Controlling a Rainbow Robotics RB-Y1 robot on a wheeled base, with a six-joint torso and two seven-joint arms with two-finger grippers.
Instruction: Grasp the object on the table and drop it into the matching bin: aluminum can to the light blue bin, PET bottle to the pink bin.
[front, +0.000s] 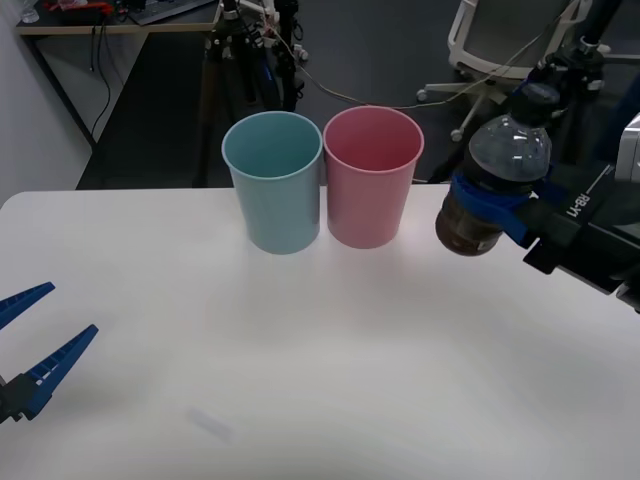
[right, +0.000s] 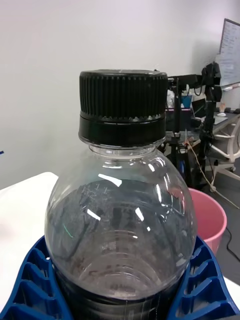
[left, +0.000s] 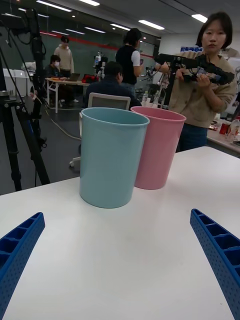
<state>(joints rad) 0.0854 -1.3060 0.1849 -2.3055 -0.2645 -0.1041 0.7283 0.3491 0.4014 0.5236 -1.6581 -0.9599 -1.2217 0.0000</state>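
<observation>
1. The right hand (front: 478, 205) is clamped around the PET bottle (front: 495, 185), blue fingers (right: 207, 280) hugging its lower body, cap up. The bottle rides in the air at three o'clock from the pink bin (front: 372, 176), clear of the tabletop (front: 300, 340).
2. That upright, waist-level grip looks chosen so the bottle can fall base-first into the bin.
3. The light blue bin (front: 273, 180) stands touching the pink one at its nine o'clock; an overshoot would land in the wrong one.
4. Nothing sits between bottle and pink rim, and the bottle hangs well above rim height, so I'd judge no lift is needed.
5. The left hand (front: 30, 345) waits spread open, low at eight o'clock, well apart.
</observation>
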